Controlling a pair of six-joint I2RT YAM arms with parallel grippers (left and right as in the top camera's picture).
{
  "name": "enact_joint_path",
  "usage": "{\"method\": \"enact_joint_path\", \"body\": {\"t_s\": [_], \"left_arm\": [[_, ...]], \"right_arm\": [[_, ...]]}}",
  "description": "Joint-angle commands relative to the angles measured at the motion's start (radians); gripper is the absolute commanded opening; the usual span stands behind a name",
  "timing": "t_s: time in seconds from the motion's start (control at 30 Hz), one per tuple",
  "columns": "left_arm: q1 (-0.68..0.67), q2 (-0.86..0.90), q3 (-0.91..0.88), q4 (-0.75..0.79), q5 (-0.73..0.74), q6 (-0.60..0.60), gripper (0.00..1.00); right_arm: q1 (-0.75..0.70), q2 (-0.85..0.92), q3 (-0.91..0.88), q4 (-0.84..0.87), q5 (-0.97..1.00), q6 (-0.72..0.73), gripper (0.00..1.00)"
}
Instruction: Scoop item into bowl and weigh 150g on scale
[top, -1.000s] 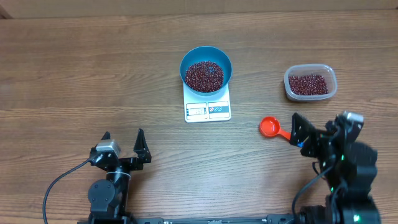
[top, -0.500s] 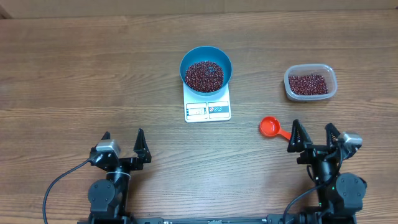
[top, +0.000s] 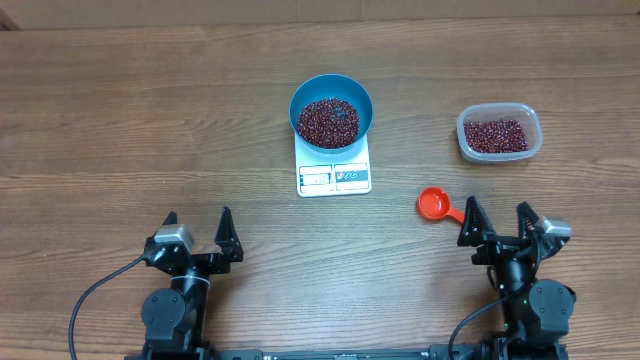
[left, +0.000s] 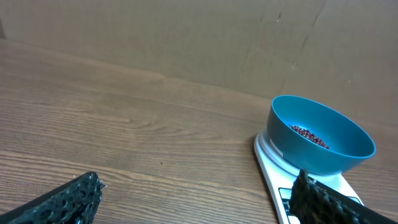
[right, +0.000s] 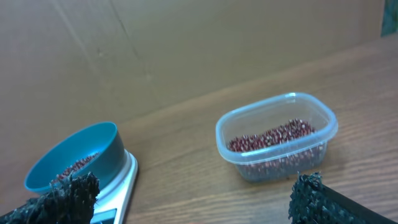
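- Plainly, the orange scoop (top: 438, 206) lies just ahead of the right gripper (top: 497, 214) and a little to its left. Its round cup is at the far end, and its handle slants back toward that gripper, ending just beside the gripper's left finger.
- The right gripper's jaws stand spread wide with nothing between them. The left gripper (top: 197, 222) is spread and empty too, and sits well apart from every object.
- The right arm is by far the nearer to the scoop. Judging from this, a further scoop would fall to that arm, with the wrist turned so the jaws cross the slanted handle.
- The beans (top: 329, 120) form a heap in the blue bowl (top: 298, 100), which sits on the white scale (top: 334, 176) near the table's middle. More beans fill the clear tub (top: 536, 142), which is ahead of the right gripper and slightly to its right.
- The scale's display is too small to read, so whether the weight has been reached cannot be told.
- The table (top: 120, 120) is flat wood grain. Open room lies between scoop, tub and bowl, so a reach looks unobstructed.
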Motion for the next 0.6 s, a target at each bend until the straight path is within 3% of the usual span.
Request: {"method": "enact_joint_path", "body": {"t_s": [0.0,0.57], "left_arm": [[0.007,-0.01,-0.005,0.002,-0.006,-0.006,1.0],[0.007,-0.01,-0.005,0.002,-0.006,-0.006,1.0]], "right_arm": [[-0.01,-0.011,-0.01,0.011,0.011,0.006,1.0],[-0.139,-0.011,-0.016,0.024,0.029,-0.005,1.0]]}}
